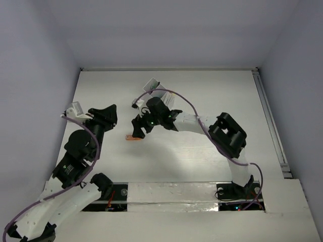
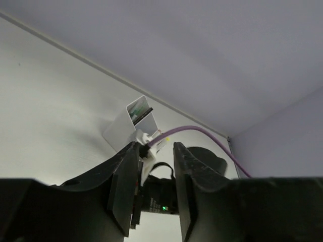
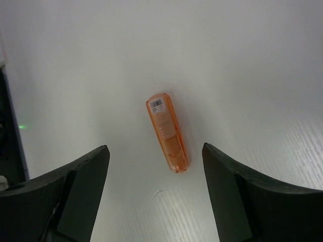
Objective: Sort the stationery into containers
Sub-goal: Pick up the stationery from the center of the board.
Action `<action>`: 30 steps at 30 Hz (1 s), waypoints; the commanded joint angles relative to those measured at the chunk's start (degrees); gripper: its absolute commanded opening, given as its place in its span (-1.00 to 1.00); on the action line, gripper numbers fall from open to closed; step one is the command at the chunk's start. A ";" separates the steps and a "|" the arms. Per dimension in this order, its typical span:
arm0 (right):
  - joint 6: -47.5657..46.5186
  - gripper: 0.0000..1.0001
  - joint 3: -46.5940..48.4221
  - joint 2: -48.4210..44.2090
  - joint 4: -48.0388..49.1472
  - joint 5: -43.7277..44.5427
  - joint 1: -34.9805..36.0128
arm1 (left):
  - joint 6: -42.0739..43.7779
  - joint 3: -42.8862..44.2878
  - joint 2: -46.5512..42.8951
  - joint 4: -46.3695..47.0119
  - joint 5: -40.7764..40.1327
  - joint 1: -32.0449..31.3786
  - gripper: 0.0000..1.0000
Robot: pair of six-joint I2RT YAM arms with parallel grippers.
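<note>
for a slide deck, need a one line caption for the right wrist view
Open right gripper poised over an orange stationery piece lying flat on the white table.

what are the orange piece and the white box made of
Orange piece: likely translucent plastic, glossy; a darker core shows through its tinted shell. White box: probably thin opaque plastic, smooth and fairly matte, with flat thin walls and crisp edges; too far to be sure.

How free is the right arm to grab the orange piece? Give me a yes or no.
Probably yes: the right gripper hangs open directly above the orange piece, and nothing shows between them.
</note>
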 commanded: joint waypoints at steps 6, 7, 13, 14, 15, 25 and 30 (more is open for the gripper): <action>-13.84 0.62 23.80 12.50 -24.99 6.28 3.33 | 2.53 4.32 -6.09 -8.59 -1.35 -0.22 -0.26; -14.54 0.63 25.21 14.51 -26.04 7.51 4.03 | 3.14 4.32 -6.62 -9.20 -1.96 -0.22 -0.25; -17.52 0.64 34.62 20.42 -32.29 9.89 7.19 | 4.64 2.83 -10.22 -9.47 -4.95 -0.22 -0.25; -18.05 0.63 35.67 22.16 -33.95 10.42 7.72 | 4.99 2.48 -10.92 -9.39 -5.04 -0.22 -0.25; -18.67 0.61 37.60 23.05 -34.57 10.94 8.60 | 5.26 2.39 -11.10 -9.30 -5.13 -0.22 -0.25; -21.14 -0.40 36.39 25.00 -32.83 27.56 9.93 | 6.75 1.42 -12.77 -8.95 -6.45 -0.22 -0.24; -19.47 -0.77 30.87 21.57 -24.85 27.21 9.93 | 6.84 1.07 -13.21 -8.86 -6.54 -0.22 -0.23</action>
